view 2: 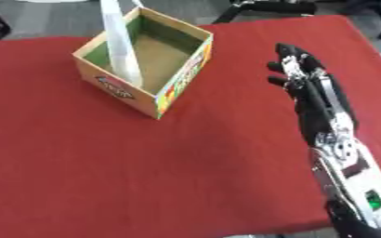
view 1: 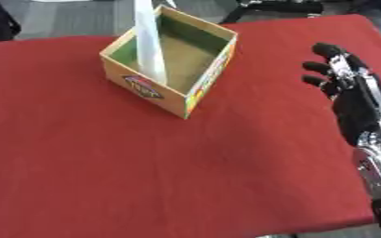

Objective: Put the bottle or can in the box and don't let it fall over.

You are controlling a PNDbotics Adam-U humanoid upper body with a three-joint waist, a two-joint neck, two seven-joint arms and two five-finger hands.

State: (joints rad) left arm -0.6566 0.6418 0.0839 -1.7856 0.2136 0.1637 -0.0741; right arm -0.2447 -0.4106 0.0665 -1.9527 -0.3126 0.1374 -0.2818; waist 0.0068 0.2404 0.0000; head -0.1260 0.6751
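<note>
A tall, slim white bottle (view 1: pixel 149 44) stands upright inside the open cardboard box (view 1: pixel 195 88), against its near-left wall; its top runs out of the picture. The box sits at the back left of the red table (view 1: pixel 145 167). My right hand (view 2: pixel 307 81) hovers over the table to the right of the box, well apart from it, with straight fingers and nothing in it. My left hand shows in neither view.
The box has a green lining and printed labels on its outer walls. The table's near edge (view 1: pixel 307 228) runs along the bottom right. Dark chair legs and floor lie beyond the far edge.
</note>
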